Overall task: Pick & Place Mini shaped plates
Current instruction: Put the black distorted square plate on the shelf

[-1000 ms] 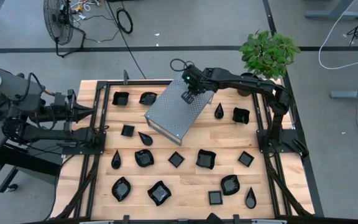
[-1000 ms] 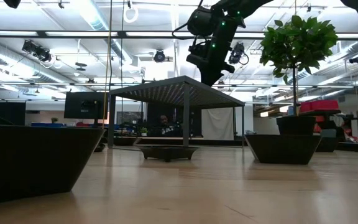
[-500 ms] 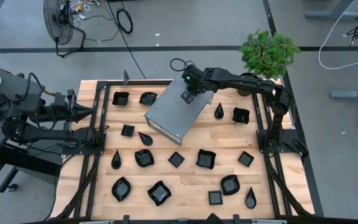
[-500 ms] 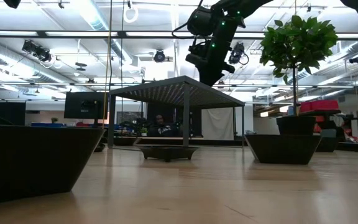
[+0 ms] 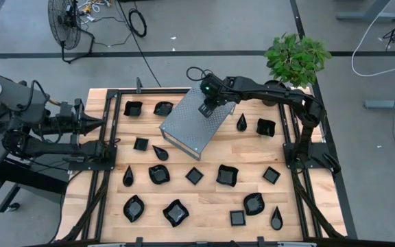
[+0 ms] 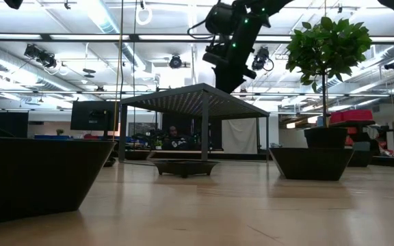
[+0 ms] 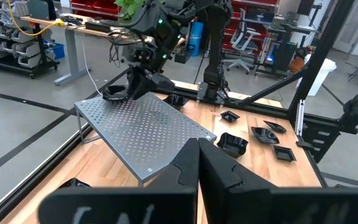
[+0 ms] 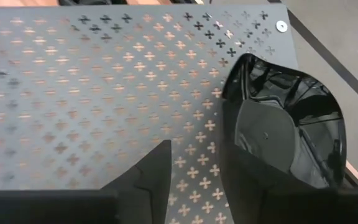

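Wood tabletop (image 5: 204, 195) is where we're at, and honestly it's early days: nearly all of the mini shaped plates (image 5: 227, 175) sit scattered over the boards, in front of and to either side of the big grey perforated metal box (image 5: 196, 122), with a couple more tucked at the back left corner. So far only one black dish (image 8: 284, 127) looks delivered, resting on the box's perforated top near a corner. Our right gripper (image 8: 194, 171) hangs just above that spot, jaws spread, with one finger right beside the dish's rim and the other out on the bare metal, so we'd call it let go, or just about. The left arm is parked way off at the left side of the table, its left gripper (image 7: 197, 163) pinched shut on nothing and pointed across at the box. By our reckoning that's one plate down and pretty much the whole spread left to fetch.
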Tool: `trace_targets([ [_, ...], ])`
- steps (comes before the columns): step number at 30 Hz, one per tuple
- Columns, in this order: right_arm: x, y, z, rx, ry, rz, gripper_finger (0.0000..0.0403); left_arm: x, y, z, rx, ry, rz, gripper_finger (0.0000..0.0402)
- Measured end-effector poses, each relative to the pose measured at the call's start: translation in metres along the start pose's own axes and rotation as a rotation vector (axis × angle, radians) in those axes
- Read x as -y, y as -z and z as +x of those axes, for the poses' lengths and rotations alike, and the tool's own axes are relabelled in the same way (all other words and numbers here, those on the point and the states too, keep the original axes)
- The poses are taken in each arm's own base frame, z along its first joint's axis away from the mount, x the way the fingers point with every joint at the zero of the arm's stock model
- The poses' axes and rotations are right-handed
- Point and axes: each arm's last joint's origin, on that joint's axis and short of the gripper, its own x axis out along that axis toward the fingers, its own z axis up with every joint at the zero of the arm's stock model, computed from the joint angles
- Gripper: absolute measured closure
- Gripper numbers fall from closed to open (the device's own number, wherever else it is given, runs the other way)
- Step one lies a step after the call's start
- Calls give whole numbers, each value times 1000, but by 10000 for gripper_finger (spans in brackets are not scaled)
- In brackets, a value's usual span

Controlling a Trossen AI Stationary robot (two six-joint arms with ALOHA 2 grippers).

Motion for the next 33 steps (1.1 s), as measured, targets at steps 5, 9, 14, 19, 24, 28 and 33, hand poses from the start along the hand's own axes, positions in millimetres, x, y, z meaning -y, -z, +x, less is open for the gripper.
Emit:
trace_targets([
  [5,-7,2,-24,35,-26,-21,267,0,0,0,0,0,0,396],
  [9,-15,8,-49,46,-85,-40,268,0,0,0,0,0,0,396],
  [14,-29,21,-76,27,-140,-87,268,0,0,0,0,0,1,396],
  [19,-44,33,-89,6,-167,-188,268,0,0,0,0,0,0,396],
  [24,-60,41,-95,-2,-201,-239,268,0,0,0,0,0,0,396],
  [28,-72,48,-99,-15,-228,-261,268,0,0,0,0,0,0,396],
  [33,-85,66,-103,-89,-230,-293,268,0,0,0,0,0,1,396],
])
